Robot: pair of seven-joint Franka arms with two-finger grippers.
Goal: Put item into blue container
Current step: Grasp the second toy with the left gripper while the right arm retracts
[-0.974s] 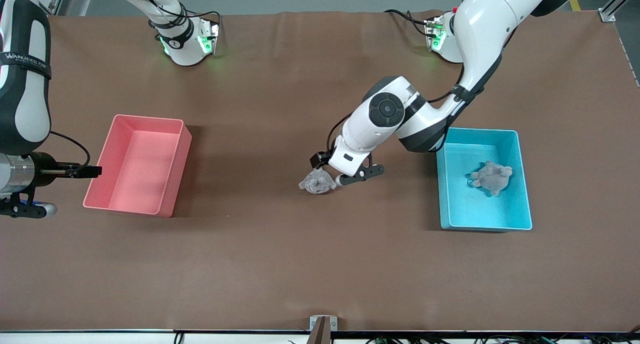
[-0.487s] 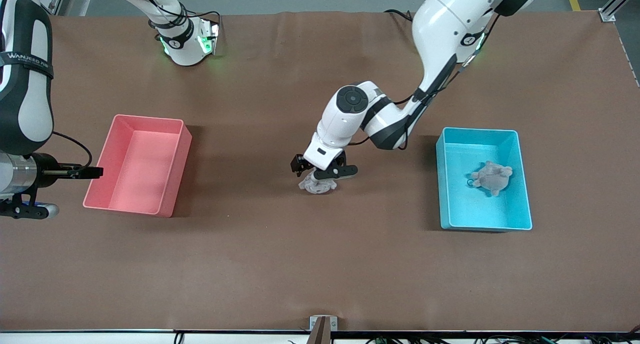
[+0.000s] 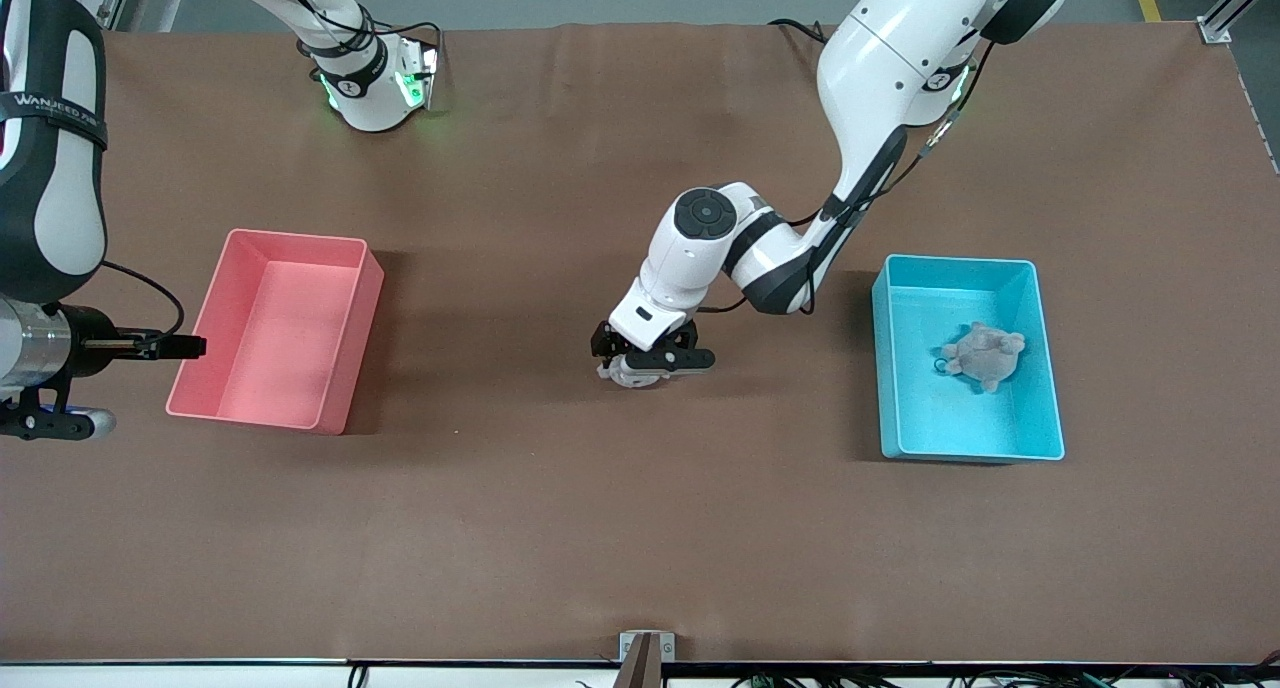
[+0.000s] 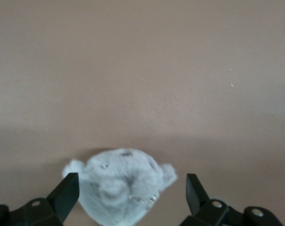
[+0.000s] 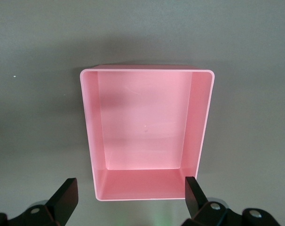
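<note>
Straddling the grey plush toy (image 4: 119, 181) mid-table with fingers apart, left gripper (image 3: 648, 360) should pinch its soft, light, squashy body centrally, blue container (image 3: 1040, 368) toward the left arm's end; right gripper (image 5: 128, 197) waits open over pink bin (image 5: 201, 122).

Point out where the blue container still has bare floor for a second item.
In the blue container, one grey plush lies toward the wall at the left arm's end. The floor nearer the front camera is bare, as is the strip along the other wall. The left tool, open, straddles the table plush; the right tool waits beside the pink bin.
</note>
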